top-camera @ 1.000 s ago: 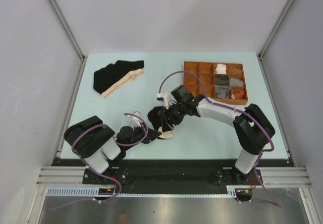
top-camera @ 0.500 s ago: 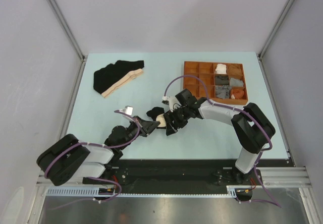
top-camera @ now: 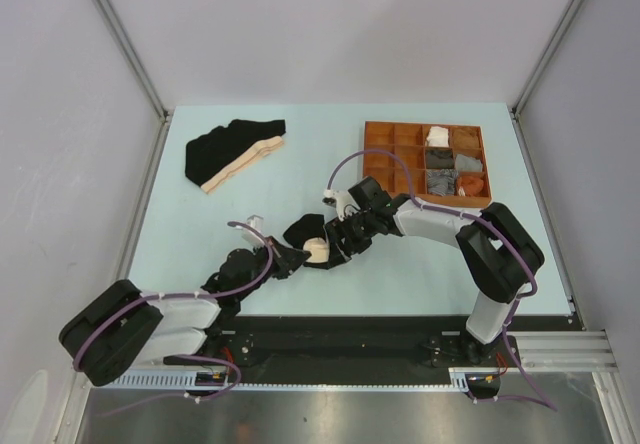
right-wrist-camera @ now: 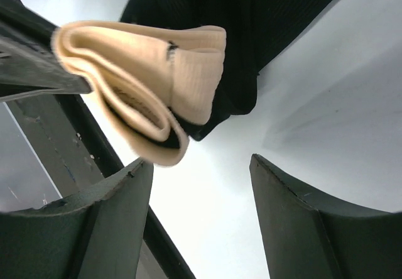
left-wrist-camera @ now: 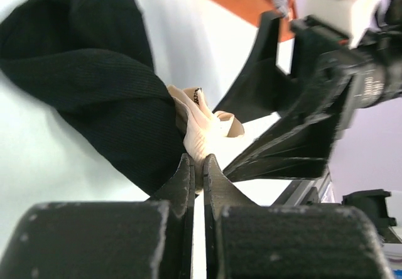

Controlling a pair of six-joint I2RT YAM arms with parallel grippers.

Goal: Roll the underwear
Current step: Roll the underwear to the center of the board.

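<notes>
**Left pincer lifted a little, brief bunched between the two pincers**

Since a second ago the left arm [top-camera: 180, 304] has lifted its pincer a little, its elbow now in the lower left of the top view. The black brief [top-camera: 303, 236] has been gathered into a tighter bundle and sits a little further left, at the centre of the table [top-camera: 200, 214]. The right pincer has shifted only slightly.

The left pincer [left-wrist-camera: 196, 166] is closed on the brief's beige waistband [left-wrist-camera: 202, 127]; in its wrist view the two tips stand almost together with the pale band pinched between them, and the black cloth bulges to the upper left. The right pincer [right-wrist-camera: 198, 169] is open and grips nothing. In its own view its dark fingers [right-wrist-camera: 107, 222] stand wide apart at the bottom of the frame, with the folded waistband above the left one and black cloth in the upper middle. In the top view it is just right of the bundle, facing the left pincer.

A second black brief [top-camera: 232, 146] with a beige waistband lies spread flat in the upper left of the table, well apart from both arms. The brown compartmented tray [top-camera: 400, 124] sits at the upper right, with small cloth bundles in several of its right-hand compartments.
</notes>
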